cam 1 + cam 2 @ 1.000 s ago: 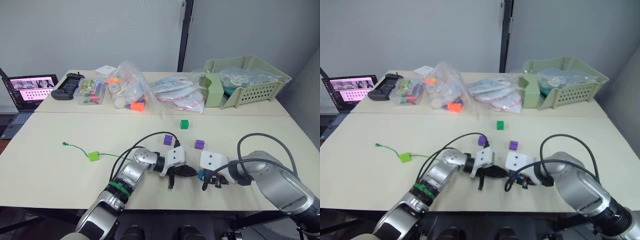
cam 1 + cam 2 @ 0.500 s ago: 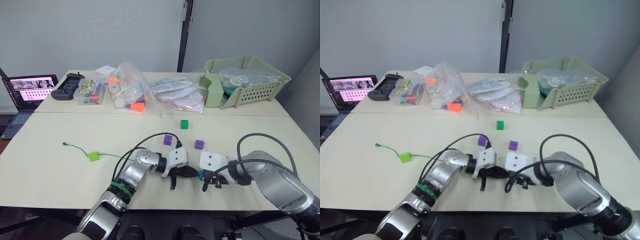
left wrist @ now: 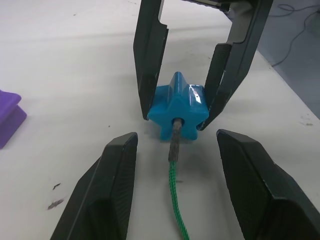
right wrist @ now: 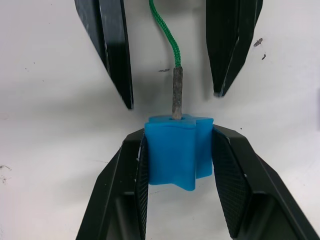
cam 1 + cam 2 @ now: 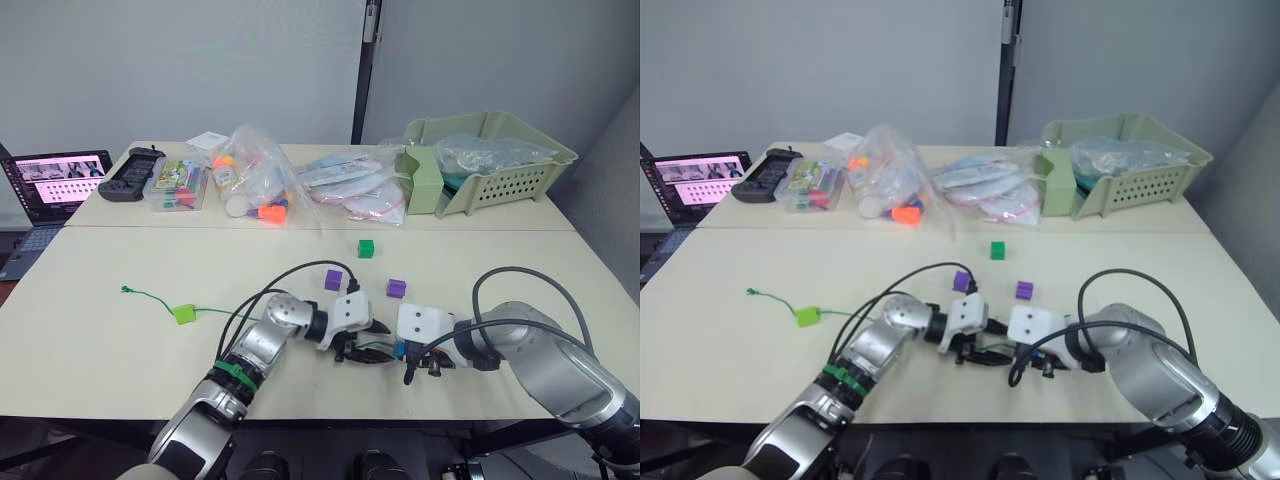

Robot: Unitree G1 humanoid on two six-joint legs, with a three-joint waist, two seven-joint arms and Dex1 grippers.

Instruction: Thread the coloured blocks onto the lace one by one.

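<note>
Basket (image 5: 520,170) at table's far right holds clear plastic bags (image 5: 485,152).

The far end of the lace's grey tip (image 4: 177,93) was hidden inside the blue block (image 4: 176,148), so how deep it sat could not be told. In the right wrist view the lace (image 4: 167,30) ran off the top edge; in the left wrist view it left by the bottom edge. A purple block (image 3: 9,117) was cut by the left edge there. In the head views, lower centre, the blue block (image 5: 398,350) was a speck between the grippers, perhaps partly covered by the fingers.
</note>
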